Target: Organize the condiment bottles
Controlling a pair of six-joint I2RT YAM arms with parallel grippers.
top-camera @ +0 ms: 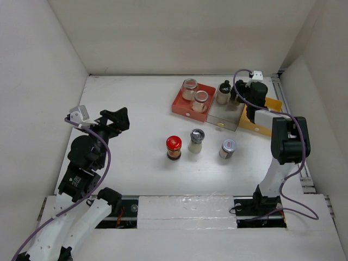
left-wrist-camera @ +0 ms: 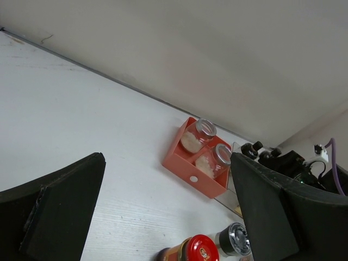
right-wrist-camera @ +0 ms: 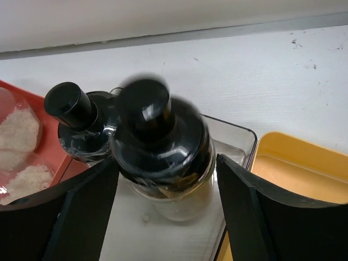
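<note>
While my right gripper (right-wrist-camera: 166, 187) hangs over the clear tray (right-wrist-camera: 242, 136), a black-capped bottle (right-wrist-camera: 157, 136) stands between its fingers, close on both sides. The bottle is blurred, so I cannot tell whether they press it. A second bottle (right-wrist-camera: 73, 114) stands just beside it in the same tray, on the side of the red tray (top-camera: 182, 107), which holds two jars (top-camera: 189, 87). My left gripper (top-camera: 118, 120) hovers with its fingers wide apart, holding nothing, well away from the three bottles (top-camera: 196, 140) standing in a row on the table (top-camera: 136, 109).
</note>
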